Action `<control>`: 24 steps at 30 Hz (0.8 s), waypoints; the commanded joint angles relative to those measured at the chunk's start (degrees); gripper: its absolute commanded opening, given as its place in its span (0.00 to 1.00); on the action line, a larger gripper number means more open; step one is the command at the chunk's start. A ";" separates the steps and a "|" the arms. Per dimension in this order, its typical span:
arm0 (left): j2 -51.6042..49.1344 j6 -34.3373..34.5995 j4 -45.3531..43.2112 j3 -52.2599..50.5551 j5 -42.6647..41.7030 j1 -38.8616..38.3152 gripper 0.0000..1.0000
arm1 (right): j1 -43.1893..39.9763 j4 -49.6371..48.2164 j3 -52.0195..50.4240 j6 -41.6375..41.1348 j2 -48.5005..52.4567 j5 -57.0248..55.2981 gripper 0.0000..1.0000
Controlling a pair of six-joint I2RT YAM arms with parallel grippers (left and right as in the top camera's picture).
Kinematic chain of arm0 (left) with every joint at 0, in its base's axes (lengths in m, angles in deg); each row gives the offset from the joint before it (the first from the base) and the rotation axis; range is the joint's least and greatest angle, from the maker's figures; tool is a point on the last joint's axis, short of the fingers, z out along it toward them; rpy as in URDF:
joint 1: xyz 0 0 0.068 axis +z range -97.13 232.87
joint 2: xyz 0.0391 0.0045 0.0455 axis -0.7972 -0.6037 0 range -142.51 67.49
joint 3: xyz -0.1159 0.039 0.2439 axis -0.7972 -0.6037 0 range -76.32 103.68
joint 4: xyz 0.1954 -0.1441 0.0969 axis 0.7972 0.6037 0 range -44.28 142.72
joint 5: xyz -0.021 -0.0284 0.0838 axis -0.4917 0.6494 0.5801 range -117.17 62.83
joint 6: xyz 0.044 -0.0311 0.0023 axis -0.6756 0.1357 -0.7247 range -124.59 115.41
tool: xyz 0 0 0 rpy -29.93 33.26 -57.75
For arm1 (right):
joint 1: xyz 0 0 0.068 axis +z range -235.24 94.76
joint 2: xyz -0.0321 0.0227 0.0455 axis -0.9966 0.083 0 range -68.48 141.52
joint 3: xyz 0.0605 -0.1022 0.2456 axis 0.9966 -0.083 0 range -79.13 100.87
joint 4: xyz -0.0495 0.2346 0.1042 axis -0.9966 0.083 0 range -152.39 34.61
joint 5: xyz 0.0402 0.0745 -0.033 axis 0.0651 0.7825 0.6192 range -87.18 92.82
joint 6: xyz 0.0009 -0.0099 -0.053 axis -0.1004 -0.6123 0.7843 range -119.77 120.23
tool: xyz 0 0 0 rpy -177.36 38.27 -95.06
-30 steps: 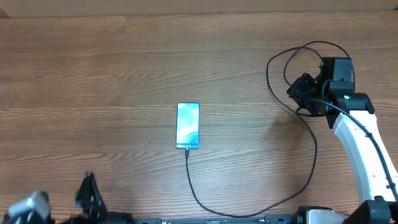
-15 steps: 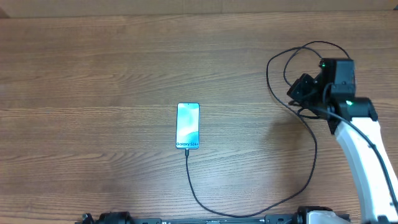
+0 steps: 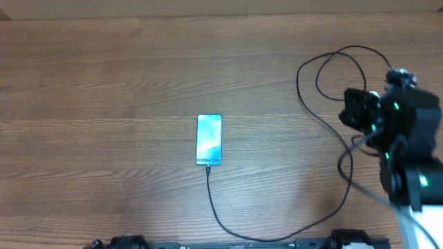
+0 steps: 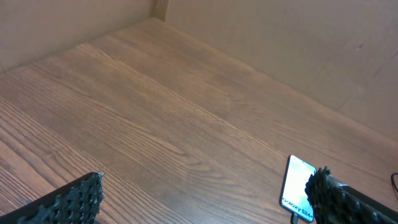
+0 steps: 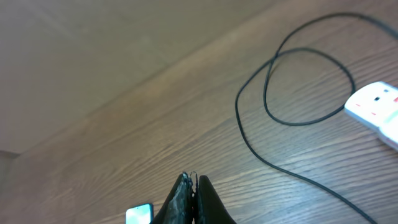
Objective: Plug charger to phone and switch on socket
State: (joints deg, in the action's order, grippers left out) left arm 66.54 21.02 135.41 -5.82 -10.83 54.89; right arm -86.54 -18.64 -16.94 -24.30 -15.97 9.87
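The phone (image 3: 209,140) lies screen up about mid-surface, its long axis running near to far and the "Galaxy S24+" text at its near end. The wooden surface (image 3: 104,83) around it is bare to the left. The charger (image 3: 209,183) meets the phone's near end; its thin black cable runs toward the near edge, sweeps right, climbs toward the far right and curls into 1 loose loop there.

The right arm (image 3: 398,131) hangs over that far-right area and covers the socket in the overhead view. From the right wrist camera, 1 end of the white socket (image 5: 375,107) shows at the right edge, with small red switches on top, just beside the cable loop. Whether the charger's plug sits in it, or how the switches stand, cannot be told.

The right jaws are pressed together with nothing between them, their fingers (image 5: 186,200) above bare wood.

The left jaws stand wide apart and empty, their 2 fingers (image 4: 74,200) at the low corners of the left wrist view; the right-hand one partly covers the phone.
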 commanded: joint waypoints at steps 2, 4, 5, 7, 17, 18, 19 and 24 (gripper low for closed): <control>0.70 0.81 0.13 0.11 0.57 0.31 1.00 | 0.33 2.89 0.13 2.51 -9.75 -0.57 0.07; 0.70 0.81 0.13 0.11 0.57 0.31 1.00 | 0.33 5.11 0.13 2.27 -14.69 -0.55 0.11; 0.70 0.81 0.13 0.11 0.57 0.31 1.00 | 0.33 6.34 0.13 1.97 -17.14 -0.52 0.14; 0.70 0.81 0.13 0.11 0.57 0.31 1.00 | 0.33 9.31 0.13 1.88 -21.79 0.70 0.27; 0.70 0.81 0.13 0.11 0.57 0.31 0.99 | 0.33 28.48 0.07 1.92 -25.99 1.60 1.00; 0.70 0.81 0.13 0.11 0.57 0.31 1.00 | 0.33 29.46 0.07 1.92 -25.99 1.60 1.00; 0.70 0.81 0.13 0.11 0.57 0.31 1.00 | 0.33 30.40 0.07 1.95 -25.99 1.57 1.00; 0.70 0.81 0.13 0.11 0.57 0.33 1.00 | 0.33 30.03 0.07 1.88 -25.99 1.53 1.00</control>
State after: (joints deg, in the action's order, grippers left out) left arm 66.54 21.02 135.63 -5.82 -10.83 54.89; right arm -86.54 12.18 -16.89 -22.42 -41.80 11.42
